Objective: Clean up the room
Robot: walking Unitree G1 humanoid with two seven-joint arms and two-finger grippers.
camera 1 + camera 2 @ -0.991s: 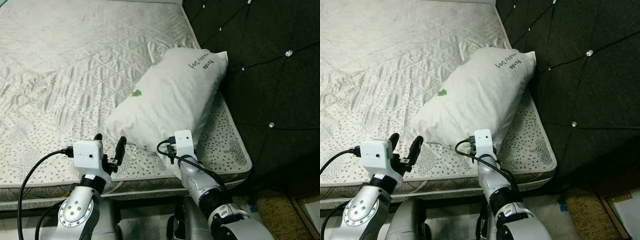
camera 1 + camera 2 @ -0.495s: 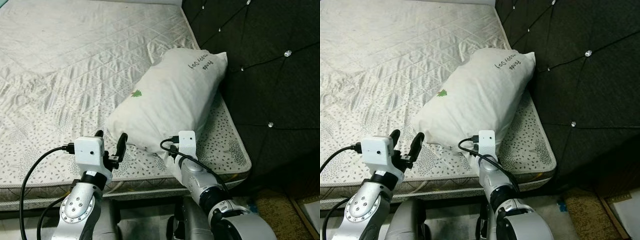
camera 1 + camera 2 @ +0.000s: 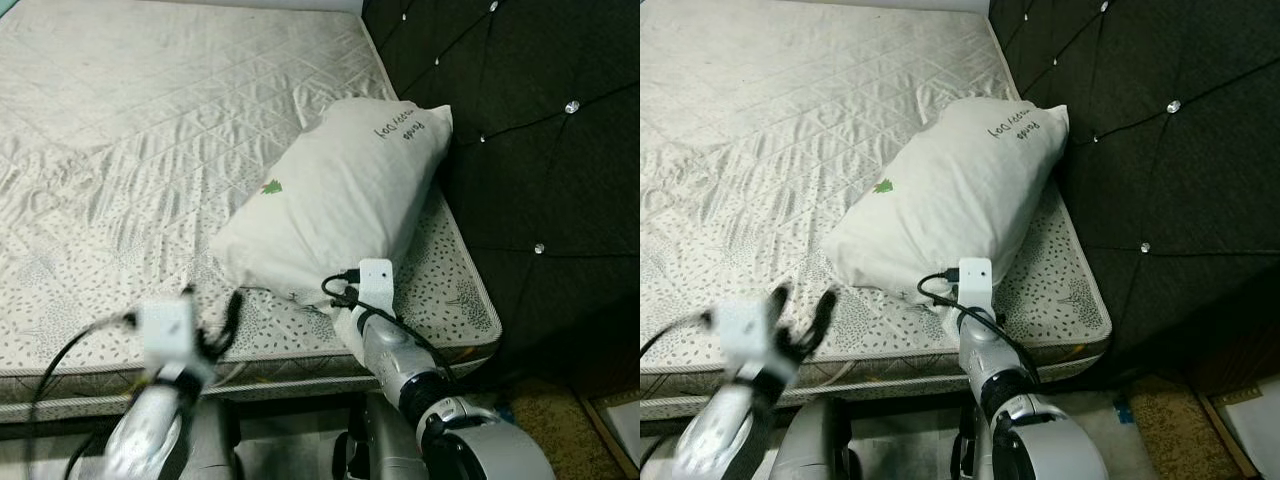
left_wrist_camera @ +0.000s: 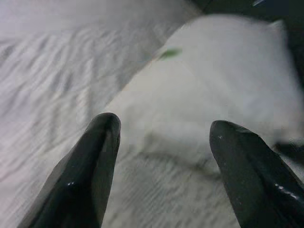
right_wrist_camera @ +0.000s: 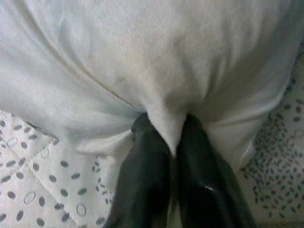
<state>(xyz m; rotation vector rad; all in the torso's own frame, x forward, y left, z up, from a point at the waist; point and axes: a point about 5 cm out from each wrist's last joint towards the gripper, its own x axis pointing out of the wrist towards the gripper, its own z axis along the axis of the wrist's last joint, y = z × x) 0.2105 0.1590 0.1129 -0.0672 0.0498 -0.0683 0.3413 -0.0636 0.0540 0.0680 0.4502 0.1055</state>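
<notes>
A white pillow (image 3: 340,190) with a small green mark and dark writing lies at an angle on the mattress (image 3: 130,130), its far end against the dark headboard. My right gripper (image 5: 172,156) is shut on a fold of the pillow's near edge, and the cloth bunches between the black fingers (image 5: 147,171). Its wrist (image 3: 372,285) sits at the pillow's near corner by the mattress edge. My left gripper (image 4: 164,130) is open, its two black fingers (image 4: 97,156) spread and holding nothing. It hovers, blurred, over the front edge of the mattress left of the pillow (image 3: 210,315).
A dark tufted headboard (image 3: 530,130) with shiny buttons runs along the right side of the bed. The quilted, patterned mattress stretches far to the left and back. Brown carpet and a pale object (image 3: 620,425) lie on the floor at lower right.
My left arm has dropped lower and toward me and is now motion-blurred. The right gripper stays clamped on the pillow's near edge. The pillow has barely shifted.
</notes>
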